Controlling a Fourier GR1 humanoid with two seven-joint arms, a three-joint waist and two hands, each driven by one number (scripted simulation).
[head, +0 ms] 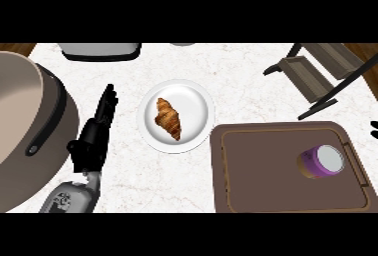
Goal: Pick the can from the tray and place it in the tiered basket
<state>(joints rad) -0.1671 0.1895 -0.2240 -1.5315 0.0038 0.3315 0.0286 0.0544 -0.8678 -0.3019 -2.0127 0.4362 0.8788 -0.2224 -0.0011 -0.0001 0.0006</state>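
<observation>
A can (323,161) with a purple band and pale lid lies on the brown tray (258,175) toward its right side. The tiered basket (317,75), wooden shelves on a black frame, stands at the back right. My left hand (96,131) rests on the counter left of the white plate, fingers straight and pointing away. Of my right hand (374,127) only black fingertips show at the right edge, beyond the tray; whether they are open or shut is hidden.
A white plate (193,102) with a croissant (168,118) sits between my left hand and the tray. A large beige pot (29,125) fills the left edge. A grey appliance (100,50) stands at the back.
</observation>
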